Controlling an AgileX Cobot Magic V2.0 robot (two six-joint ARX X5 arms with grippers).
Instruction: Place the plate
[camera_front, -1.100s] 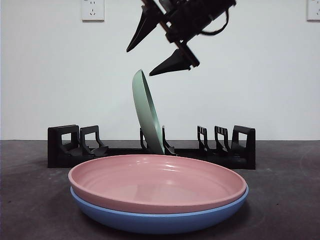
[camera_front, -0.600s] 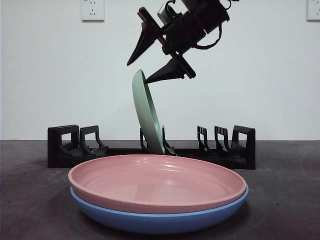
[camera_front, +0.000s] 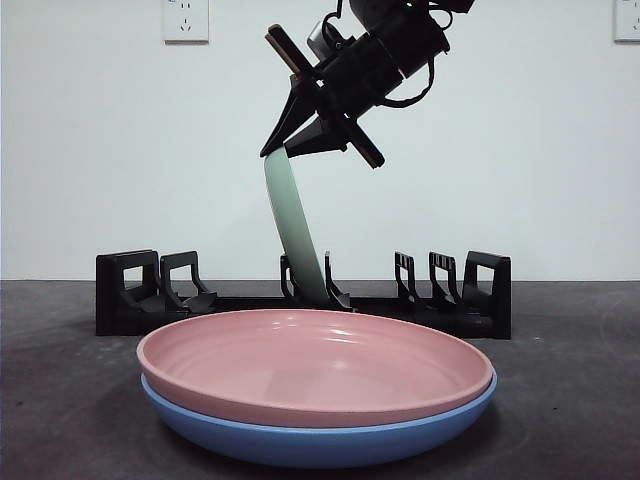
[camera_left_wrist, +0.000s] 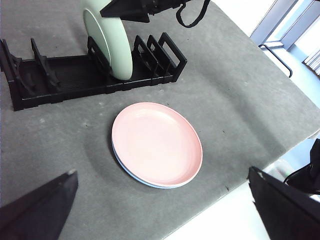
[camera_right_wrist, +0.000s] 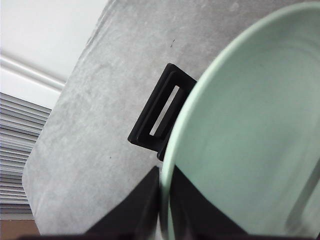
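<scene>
Now my right tool (camera_front: 283, 150) pinches the green plate (camera_front: 295, 230) by its top rim.
Plate stands tilted in a middle slot of the black rack (camera_front: 480, 290) at the desk's (camera_front: 60, 400) rear. My left tool (camera_left_wrist: 160, 200) hangs wide over the desk, above the pink plate (camera_front: 315, 365) stacked on the blue plate (camera_front: 320, 440).

The right gripper (camera_front: 300, 135) is matte black, with two tapering wedge-shaped jaws on a flat crossbar, a bulky cylindrical wrist and a looping black cable. The left gripper (camera_left_wrist: 165, 200) shows broad, black, pointed jaws.
</scene>
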